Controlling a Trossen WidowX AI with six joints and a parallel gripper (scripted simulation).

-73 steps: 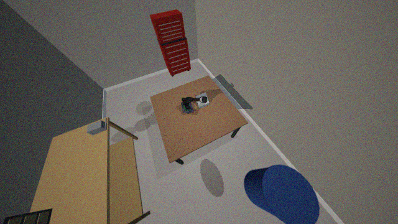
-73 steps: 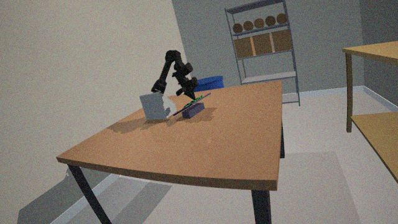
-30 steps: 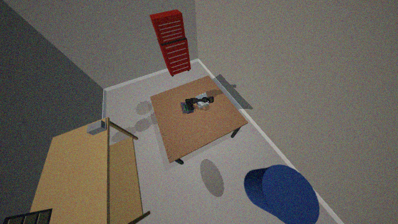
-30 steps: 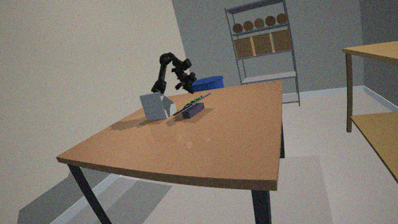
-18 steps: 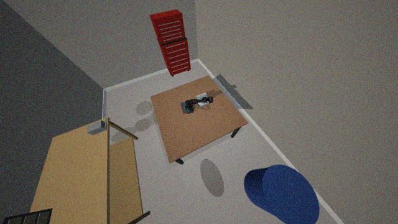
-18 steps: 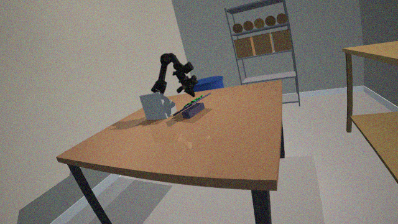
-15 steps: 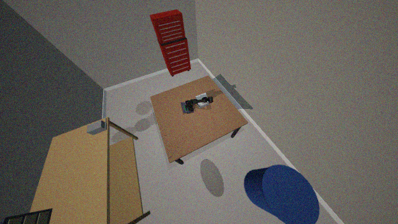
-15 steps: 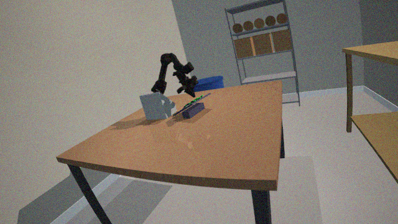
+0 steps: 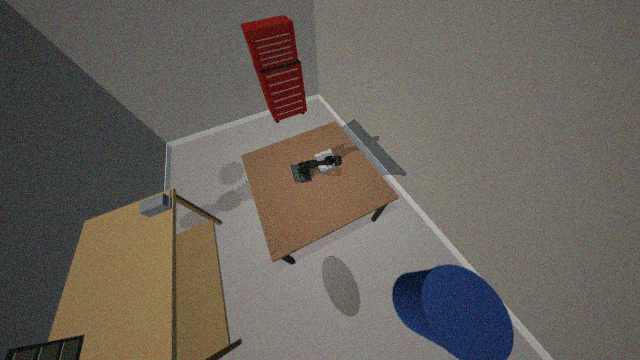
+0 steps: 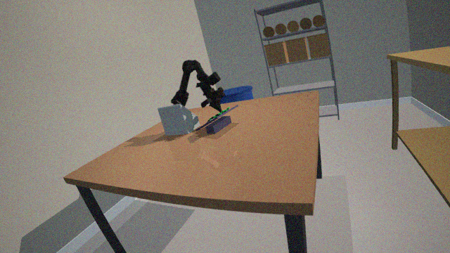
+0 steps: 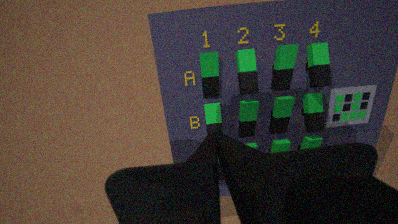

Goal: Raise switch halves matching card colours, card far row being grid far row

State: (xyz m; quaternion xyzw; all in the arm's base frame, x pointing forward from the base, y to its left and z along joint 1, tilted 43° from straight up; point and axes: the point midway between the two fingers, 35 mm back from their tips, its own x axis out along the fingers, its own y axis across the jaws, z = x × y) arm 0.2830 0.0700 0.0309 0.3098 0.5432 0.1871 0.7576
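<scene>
Both end effector fingers pressed together, tips at switch B1.

A red tool chest stands in the room's corner. A blue barrel sits on the floor near the wall, well apart from the bench. A metal shelving unit holds a row of round brown items above brown boxes. A second wooden bench stands apart, and a grey block rests on the central bench.
</scene>
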